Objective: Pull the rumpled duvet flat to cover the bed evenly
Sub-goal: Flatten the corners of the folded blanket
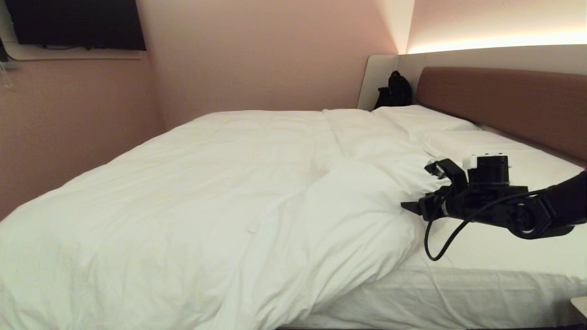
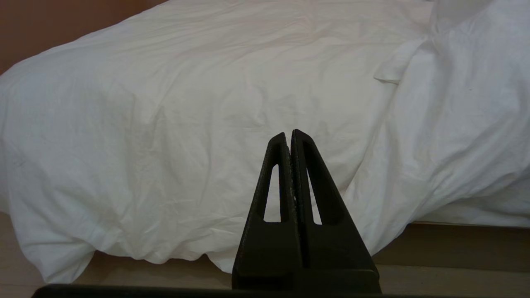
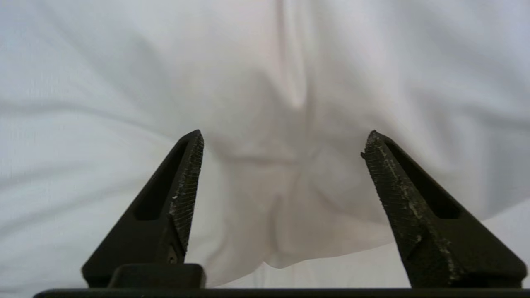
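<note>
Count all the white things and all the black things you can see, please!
White: 4 (duvet, two pillows, sheet)
Black: 4 (right tool, left tool, bag, TV)
Total: 8

- I can read no text, label, brand, number or sign anywhere in my three views.
- Nothing on my screens carries legible lettering or marks I could report.
</note>
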